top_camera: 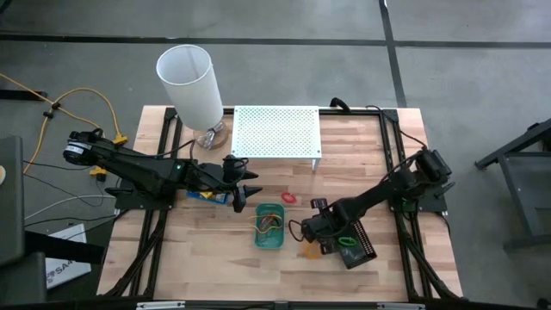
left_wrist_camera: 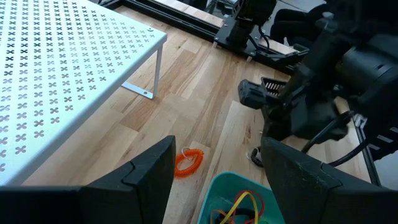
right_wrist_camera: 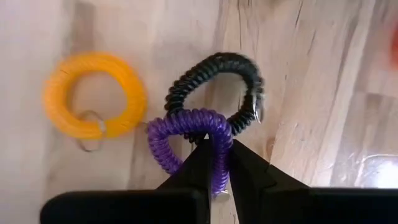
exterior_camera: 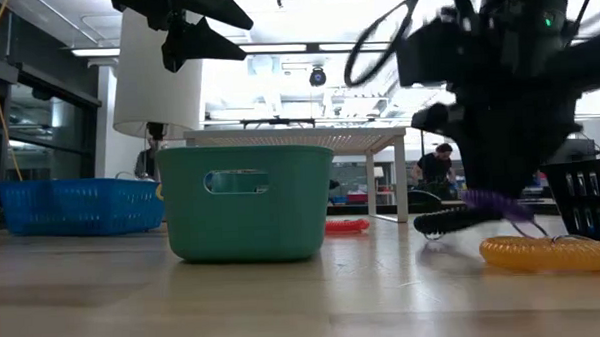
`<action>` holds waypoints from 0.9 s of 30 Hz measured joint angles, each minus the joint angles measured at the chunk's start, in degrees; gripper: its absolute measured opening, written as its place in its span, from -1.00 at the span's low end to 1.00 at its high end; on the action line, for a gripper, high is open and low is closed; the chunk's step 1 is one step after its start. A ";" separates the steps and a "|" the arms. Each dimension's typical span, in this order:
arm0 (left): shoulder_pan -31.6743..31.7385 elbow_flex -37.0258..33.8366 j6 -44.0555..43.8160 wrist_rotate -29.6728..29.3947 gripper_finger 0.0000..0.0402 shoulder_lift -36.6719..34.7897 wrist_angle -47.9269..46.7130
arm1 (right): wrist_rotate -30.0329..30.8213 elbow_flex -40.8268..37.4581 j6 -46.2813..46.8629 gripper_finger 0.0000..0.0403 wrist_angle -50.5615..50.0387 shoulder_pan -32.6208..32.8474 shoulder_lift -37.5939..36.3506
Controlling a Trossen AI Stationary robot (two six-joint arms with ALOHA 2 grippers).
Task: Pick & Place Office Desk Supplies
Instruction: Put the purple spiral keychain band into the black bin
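The right end effector (right_wrist_camera: 214, 146) is clenched on the purple coil ring (right_wrist_camera: 186, 134), its two dark fingers pinching the near side of the coil and holding it off the bench (right_wrist_camera: 311, 124). A black coil ring (right_wrist_camera: 214, 78) lies touching the purple one on its far side, and an orange-yellow coil ring (right_wrist_camera: 93, 93) with a small metal split ring lies just beside them, apart from the grip. In the high view this end effector (top_camera: 317, 232) works between the green tray (top_camera: 269, 226), which already holds several coloured rings, and the black tray (top_camera: 357, 248). A red coil ring (top_camera: 287, 197) lies loose near the white perforated shelf (top_camera: 275, 131). The left end effector (top_camera: 244, 191) hovers released above the bench near the green tray, with the blue tray (exterior_camera: 76, 206) beneath its arm. Judged step: pick of the purple ring, grasp made, lift under way. The next move calls for a further straight rise that separates the purple ring from the black one, then carriage to a tray.
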 joint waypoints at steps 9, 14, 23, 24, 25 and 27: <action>0.00 0.00 0.00 -0.01 0.15 0.00 -0.02 | 2.57 1.35 -0.35 -0.88 -2.52 -0.41 -8.84; 0.00 0.00 0.00 -0.02 0.15 0.00 -0.02 | 3.98 1.34 -0.09 -0.88 -3.04 -0.23 -10.09; 0.00 0.00 0.00 0.00 0.15 0.00 -0.02 | 3.79 1.34 0.02 -0.88 -2.99 -0.18 -10.02; 0.00 0.00 0.02 -0.02 0.15 0.00 0.00 | 3.76 1.34 0.02 -0.88 -3.04 -0.17 -10.02; 0.00 0.00 0.01 -0.01 0.15 0.00 0.00 | 3.73 1.34 0.03 -0.88 -3.10 -0.17 -10.02; 0.00 0.00 0.01 -0.02 0.15 0.00 -0.01 | 3.73 1.34 0.04 -0.88 -3.07 -0.18 -10.02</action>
